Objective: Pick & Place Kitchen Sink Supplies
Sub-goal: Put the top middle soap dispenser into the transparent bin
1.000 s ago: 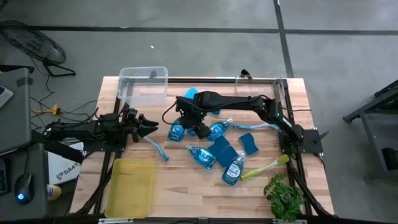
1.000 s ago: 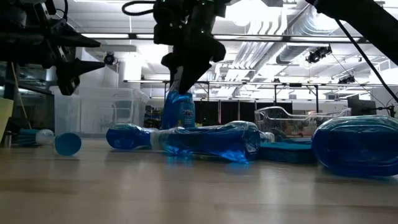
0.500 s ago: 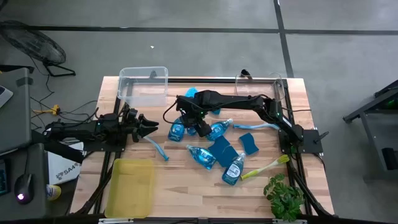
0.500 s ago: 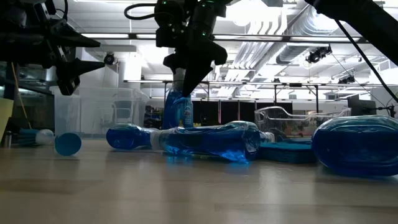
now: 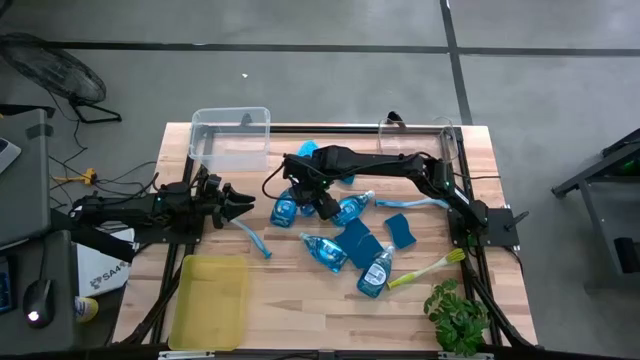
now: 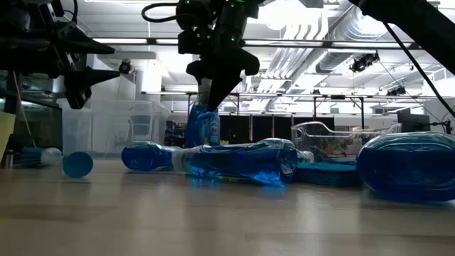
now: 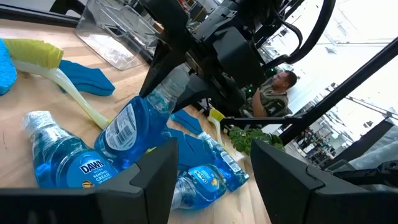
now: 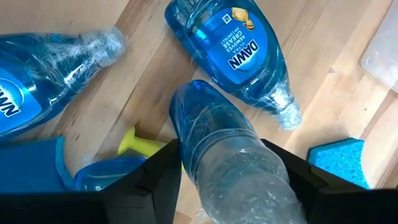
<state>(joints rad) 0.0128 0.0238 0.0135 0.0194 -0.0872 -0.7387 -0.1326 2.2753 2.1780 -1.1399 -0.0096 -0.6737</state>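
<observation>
Several clear bottles of blue dish soap lie mid-table, among them one and another. One bottle stands on end, slightly tilted, with my right gripper shut on its top. Flat blue sponges lie next to the bottles. A yellow-green-handled brush lies at the near right. My left gripper hovers open and level at the table's left, pointing toward the bottles and touching nothing. My right gripper pinches the standing bottle's plastic-wrapped neck end between its two fingers, one on each side. The fingers come from above, slanting steeply down. The bottle leans a little, its base down at the table beside a lying bottle.
A clear bin stands at the far left and another at the far right. A yellow tray sits at the near left and a small plant at the near right. A pale-handled brush lies near my left gripper.
My right gripper has tipped slightly over the standing bottle while staying in place. The bottle's top has shifted a little with it, and its base has stayed down.
</observation>
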